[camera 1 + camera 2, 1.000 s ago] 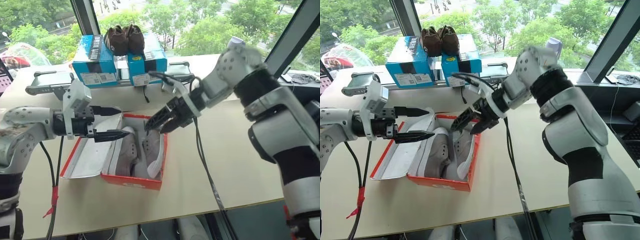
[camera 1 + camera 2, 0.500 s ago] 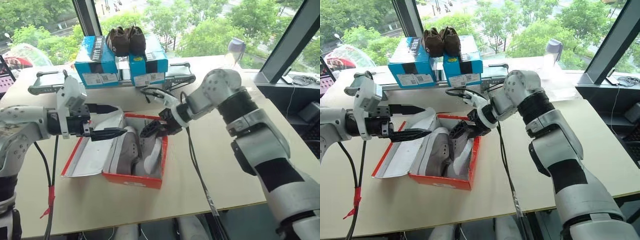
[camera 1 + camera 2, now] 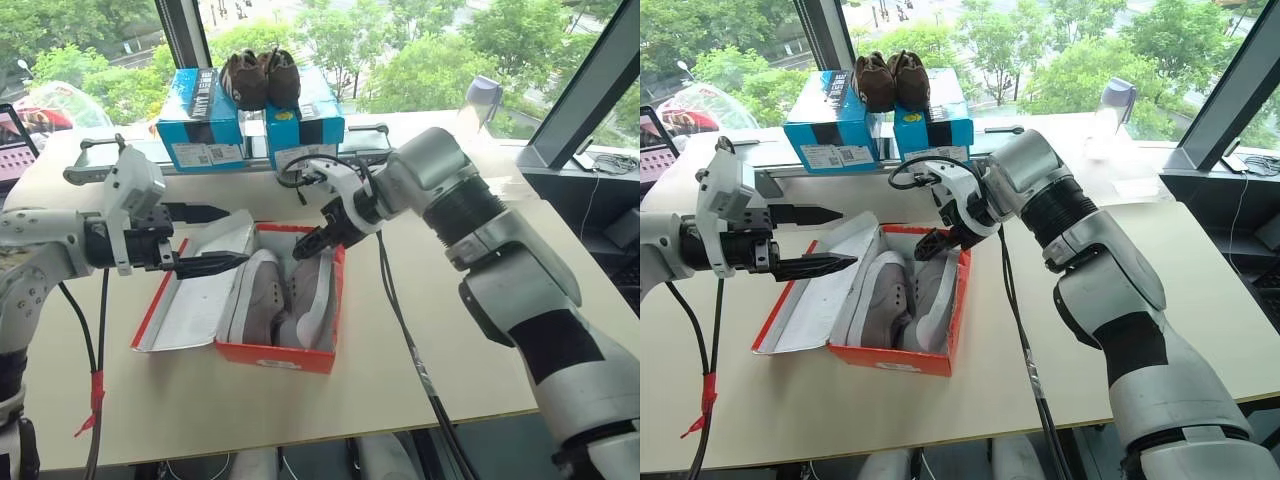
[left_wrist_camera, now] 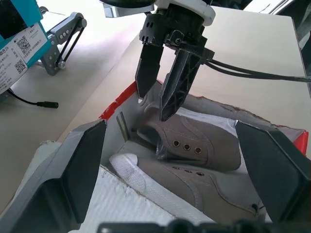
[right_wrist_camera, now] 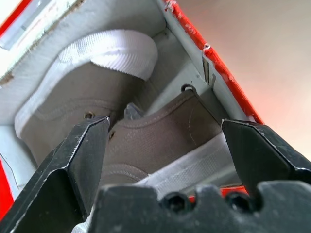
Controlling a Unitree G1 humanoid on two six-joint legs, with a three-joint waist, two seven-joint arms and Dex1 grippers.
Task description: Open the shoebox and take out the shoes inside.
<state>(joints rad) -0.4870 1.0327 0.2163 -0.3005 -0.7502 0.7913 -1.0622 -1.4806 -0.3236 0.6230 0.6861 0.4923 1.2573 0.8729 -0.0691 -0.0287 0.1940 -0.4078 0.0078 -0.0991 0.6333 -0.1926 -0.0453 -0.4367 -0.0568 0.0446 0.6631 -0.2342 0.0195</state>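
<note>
Right gripper (image 3: 318, 240) hangs with its fingers spread and nothing between them, pointing down into the far end of the shoebox (image 3: 270, 352), just above the shoes (image 3: 285, 300). Both shoes lie side by side inside the shoebox, soles toward its walls. Left gripper (image 3: 212, 238) hovers over the box's flipped-back lid (image 3: 190, 305), fingers likewise parted and empty, aimed across toward the shoes. Beyond the shoebox, by the window, two blue boxes (image 3: 250, 128) stand with brown shoes (image 3: 260, 78) on top. The shoebox sits on the table (image 3: 450, 330).
</note>
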